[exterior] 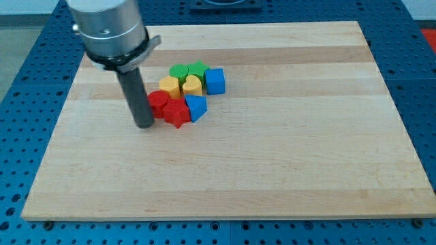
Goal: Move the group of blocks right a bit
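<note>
Nearest the camera, my tip (144,125), a bare rod with no claw, touches the red block (159,103) left of the cluster mid-worktop (272,170); an off-centre push could scatter it.

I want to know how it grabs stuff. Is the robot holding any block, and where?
Nothing is held. My tip only pushes; it stands at the left side of the red block, seemingly touching it.

The rod (136,95) hides part of the red block (157,103); the view's top crops the arm.
</note>
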{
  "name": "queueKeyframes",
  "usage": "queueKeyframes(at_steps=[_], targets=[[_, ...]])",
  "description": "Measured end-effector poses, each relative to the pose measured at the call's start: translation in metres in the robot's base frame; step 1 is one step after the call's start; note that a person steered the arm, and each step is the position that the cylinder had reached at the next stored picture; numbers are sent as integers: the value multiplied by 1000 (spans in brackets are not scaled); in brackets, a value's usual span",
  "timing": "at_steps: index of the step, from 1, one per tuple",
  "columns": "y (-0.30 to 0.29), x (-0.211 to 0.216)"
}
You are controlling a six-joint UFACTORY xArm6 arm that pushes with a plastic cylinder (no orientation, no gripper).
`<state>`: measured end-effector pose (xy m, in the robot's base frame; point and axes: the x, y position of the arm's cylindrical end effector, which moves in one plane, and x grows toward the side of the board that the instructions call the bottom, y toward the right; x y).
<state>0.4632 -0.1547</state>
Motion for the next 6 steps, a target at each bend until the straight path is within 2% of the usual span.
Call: queueKeyframes(at_steps=[1,3,6], targets=[[-30,-3],[-36,-34],[11,-31]])
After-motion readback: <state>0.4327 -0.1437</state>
